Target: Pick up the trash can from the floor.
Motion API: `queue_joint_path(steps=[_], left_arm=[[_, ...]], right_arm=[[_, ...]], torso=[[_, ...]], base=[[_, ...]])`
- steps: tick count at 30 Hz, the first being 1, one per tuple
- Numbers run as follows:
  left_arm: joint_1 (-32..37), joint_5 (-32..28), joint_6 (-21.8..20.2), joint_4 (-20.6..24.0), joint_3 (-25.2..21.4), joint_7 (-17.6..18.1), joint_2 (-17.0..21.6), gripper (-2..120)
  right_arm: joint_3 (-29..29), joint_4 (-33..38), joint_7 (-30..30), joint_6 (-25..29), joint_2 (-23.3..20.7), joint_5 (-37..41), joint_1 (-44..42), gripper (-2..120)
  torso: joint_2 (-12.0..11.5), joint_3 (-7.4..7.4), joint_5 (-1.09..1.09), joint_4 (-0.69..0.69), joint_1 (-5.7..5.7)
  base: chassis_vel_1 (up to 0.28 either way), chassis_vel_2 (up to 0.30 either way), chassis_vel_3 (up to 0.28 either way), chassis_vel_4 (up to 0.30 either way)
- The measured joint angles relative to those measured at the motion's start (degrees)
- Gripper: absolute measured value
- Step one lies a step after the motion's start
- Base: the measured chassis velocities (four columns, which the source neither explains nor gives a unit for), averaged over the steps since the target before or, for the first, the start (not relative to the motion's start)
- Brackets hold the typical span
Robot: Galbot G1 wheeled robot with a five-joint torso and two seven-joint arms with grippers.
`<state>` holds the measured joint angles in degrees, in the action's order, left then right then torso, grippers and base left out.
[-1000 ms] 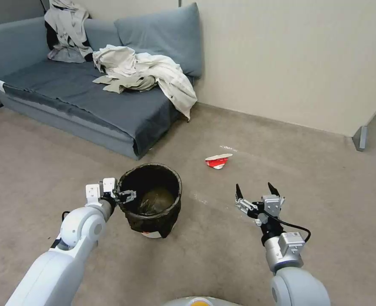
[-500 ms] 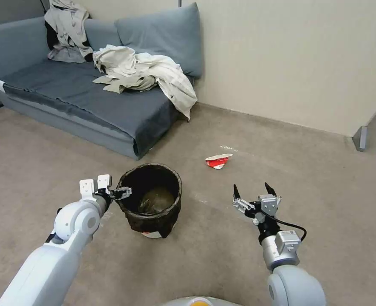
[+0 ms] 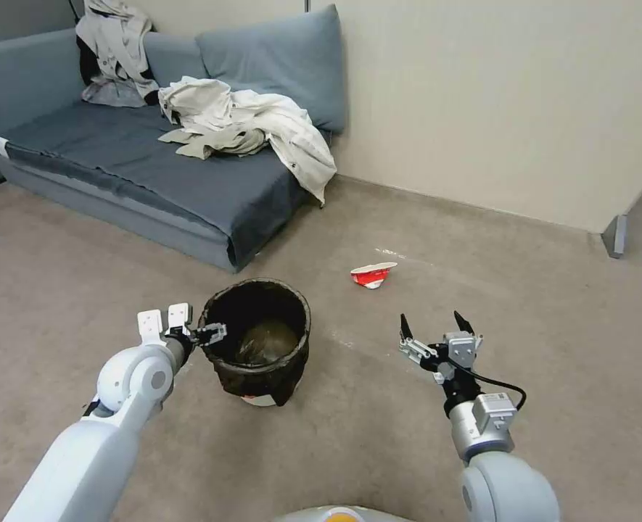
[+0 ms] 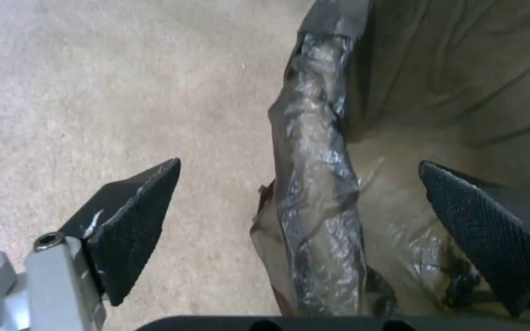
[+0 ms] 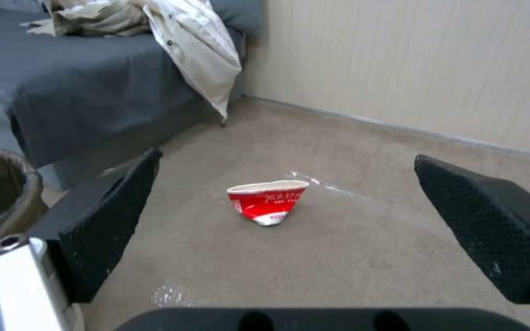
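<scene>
Where jaws straddle: crinkled bag-wrapped rim

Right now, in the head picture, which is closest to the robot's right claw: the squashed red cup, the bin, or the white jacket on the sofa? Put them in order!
From the right gripper:
1. Squashed red cup, on the floor just ahead.
2. Bin, to its left, at the left gripper.
3. White jacket, up on the sofa, far back left.

Around the trash can, the floor lies bare on the near and right sides. The left gripper straddles its rim, fingers spread. A crushed cup lies beyond; the sofa blocks behind.
</scene>
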<state>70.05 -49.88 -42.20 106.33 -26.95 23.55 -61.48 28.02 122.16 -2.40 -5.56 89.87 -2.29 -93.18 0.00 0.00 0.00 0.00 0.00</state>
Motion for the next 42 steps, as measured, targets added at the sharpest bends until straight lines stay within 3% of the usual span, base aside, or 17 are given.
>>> queue_joint_path(steps=[4, 8, 29, 42], left_arm=[[0.2, 0.2, 0.0, 0.0, 0.2, 0.1, -0.1, 95], [0.2, 0.2, 0.0, 0.0, 0.3, 0.6, 0.1, 84], [0.7, -1.3, 0.1, 0.6, 0.4, 2.0, 0.2, 8], [1.6, -3.6, 0.1, 3.1, -0.4, 3.6, -0.3, 7]], right_arm=[[0.0, 0.0, 0.0, 0.0, 0.0, 0.1, 0.0, 100], [0.0, -0.1, 0.0, 0.0, 0.1, 0.1, 0.1, 100], [0.1, -0.1, 0.0, 0.1, 0.3, 0.1, 0.2, 100], [0.2, 0.2, 0.2, 0.4, 0.0, 0.3, 0.0, 100]], torso=[[0.0, 0.0, 0.0, -0.01, 0.0], [0.0, 0.0, 0.0, -0.01, 0.0], [0.0, 0.0, 0.0, 0.0, 0.0], [0.0, 0.0, 0.0, -0.01, 0.0]], base=[[0.0, 0.0, 0.0, 0.0], [0.0, 0.0, 0.0, 0.0], [0.0, 0.0, 0.0, 0.0], [0.0, 0.0, 0.0, 0.0]])
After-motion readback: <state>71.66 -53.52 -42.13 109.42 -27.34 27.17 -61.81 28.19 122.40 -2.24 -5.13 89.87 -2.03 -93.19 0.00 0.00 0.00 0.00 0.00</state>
